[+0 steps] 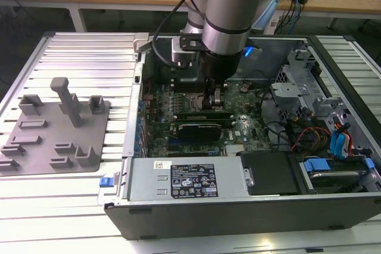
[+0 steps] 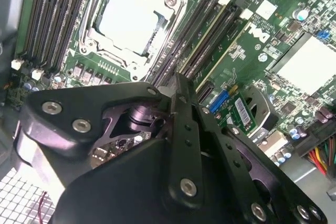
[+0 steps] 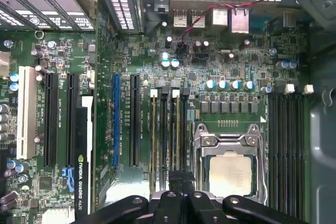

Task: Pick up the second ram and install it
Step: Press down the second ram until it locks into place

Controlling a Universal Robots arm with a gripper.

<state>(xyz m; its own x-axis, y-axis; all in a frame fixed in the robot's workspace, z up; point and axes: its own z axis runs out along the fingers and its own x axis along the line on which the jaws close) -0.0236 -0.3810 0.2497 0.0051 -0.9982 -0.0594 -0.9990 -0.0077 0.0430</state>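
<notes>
Tool (image 1: pixel 213 100) over motherboard (image 1: pixel 178 96) | one grey tray (image 1: pixel 56 135)

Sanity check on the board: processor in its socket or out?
In. The silver processor sits inside the socket's metal frame in both wrist views.

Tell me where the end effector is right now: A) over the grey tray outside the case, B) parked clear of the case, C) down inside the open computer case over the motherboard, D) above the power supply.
C: in the exterior view the end effector reaches down inside the computer case, above the motherboard.
</notes>
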